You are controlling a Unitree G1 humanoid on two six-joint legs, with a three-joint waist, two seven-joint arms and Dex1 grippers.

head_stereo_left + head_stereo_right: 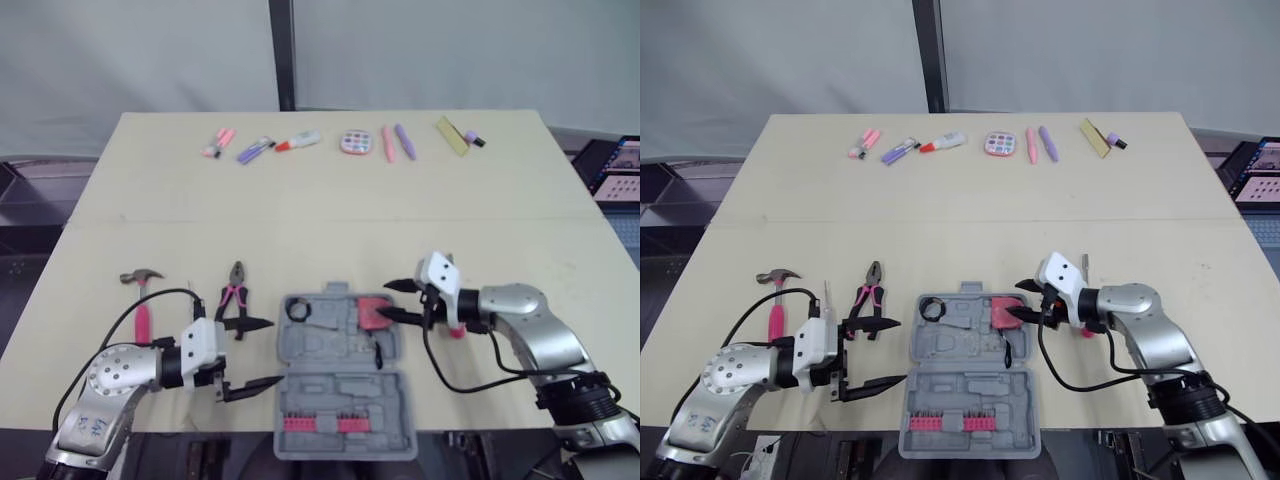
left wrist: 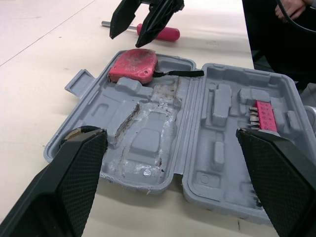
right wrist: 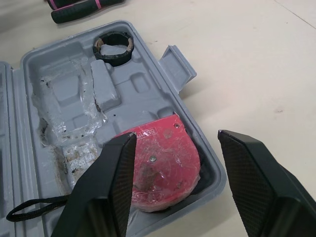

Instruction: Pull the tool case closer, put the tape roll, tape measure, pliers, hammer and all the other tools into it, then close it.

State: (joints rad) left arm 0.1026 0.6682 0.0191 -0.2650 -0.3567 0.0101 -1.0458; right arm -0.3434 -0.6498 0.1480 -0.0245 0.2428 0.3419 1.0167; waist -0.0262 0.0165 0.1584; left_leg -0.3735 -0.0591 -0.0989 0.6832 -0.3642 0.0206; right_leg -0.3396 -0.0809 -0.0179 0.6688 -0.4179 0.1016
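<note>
Along the far edge of the pale table (image 1: pixel 320 205) lie a pink marker (image 1: pixel 218 143), a purple marker (image 1: pixel 255 150), a white-and-red tube (image 1: pixel 298 141), a round pink case (image 1: pixel 354 143), a pink pen (image 1: pixel 387 144), a lilac pen (image 1: pixel 404 141) and a yellow strip (image 1: pixel 451 136).

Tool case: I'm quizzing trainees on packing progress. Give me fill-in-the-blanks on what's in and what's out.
1. The case lies ___, both halves flat.
2. The tape roll and tape measure are ___ the case.
3. The pliers and hammer lie outside, on the robot's ___ side of the case.
4. The right gripper hovers over the tape measure, fingers ___.
Missing words: open; inside; left; open.
</note>
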